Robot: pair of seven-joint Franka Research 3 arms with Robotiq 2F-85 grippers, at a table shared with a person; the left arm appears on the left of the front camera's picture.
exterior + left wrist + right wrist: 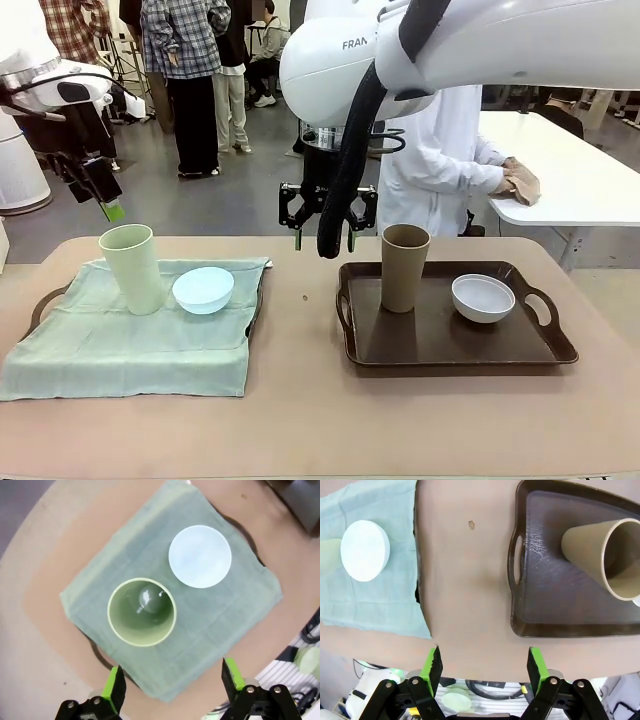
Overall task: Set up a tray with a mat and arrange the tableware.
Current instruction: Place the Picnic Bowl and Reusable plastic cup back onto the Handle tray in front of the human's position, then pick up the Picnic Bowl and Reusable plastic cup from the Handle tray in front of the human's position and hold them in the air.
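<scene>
The green cloth mat (pixel 130 345) is lying draped over the left tray (pixel 45 300), its edges spilling onto the worktop (pixel 300 420), so the pale green cup (pixel 130 268) and the light blue bowl (pixel 203 290) are standing upright on cloth, just beside each other, with the cup to the left. To the right, the brown tray (pixel 450 350) is sitting bare, carrying the brown cup (pixel 405 267) at its far left and the white bowl (pixel 483 298) apart to the right. These two are probably waiting for their turn. The left hand (pixel 173 670) is hanging released above the mat, fingers wide with nothing between them. It is looking straight down into the green cup, which is sitting just ahead of the fingertips, likely lined up for a grasp. The right hand (pixel 485 652) is also hovering released and empty, over the bare worktop between the trays, with the brown cup well off to its side.
</scene>
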